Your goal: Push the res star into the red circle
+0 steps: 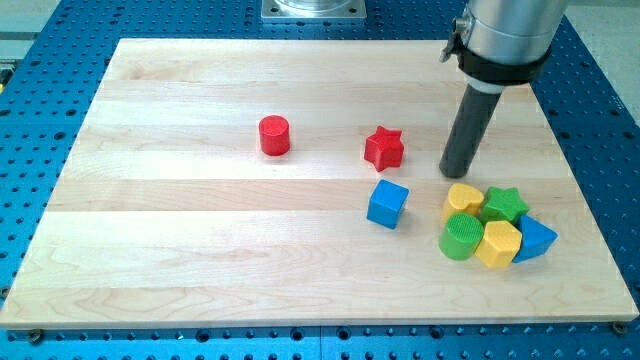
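While my tip [457,172] rests bare on the wooden table [180,260], clamped on nothing and touching no block, it sits near the right edge, just right of the red star block [384,148], which lies right of centre with the red cylinder block [274,135] a short way off, just left of centre. Likely risk: an off-centre leftward push spins the star past the cylinder, or a low path clips the blue cube [387,203] or yellow block [463,198] in the cluster near the bottom-right corner.
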`<state>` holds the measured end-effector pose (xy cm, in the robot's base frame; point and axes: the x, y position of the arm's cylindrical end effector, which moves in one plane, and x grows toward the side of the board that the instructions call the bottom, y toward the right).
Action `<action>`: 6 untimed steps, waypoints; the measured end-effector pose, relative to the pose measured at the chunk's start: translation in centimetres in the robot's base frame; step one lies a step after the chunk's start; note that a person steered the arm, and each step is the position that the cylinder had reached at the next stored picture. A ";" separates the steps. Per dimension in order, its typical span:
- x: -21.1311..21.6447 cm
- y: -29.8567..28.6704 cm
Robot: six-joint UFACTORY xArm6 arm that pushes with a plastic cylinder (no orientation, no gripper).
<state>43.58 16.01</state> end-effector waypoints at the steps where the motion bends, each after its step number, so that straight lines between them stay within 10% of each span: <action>1: -1.7 -5.7; 3: -1.7 -18.5; 5: 1.5 -7.3; 6: 4.2 -14.1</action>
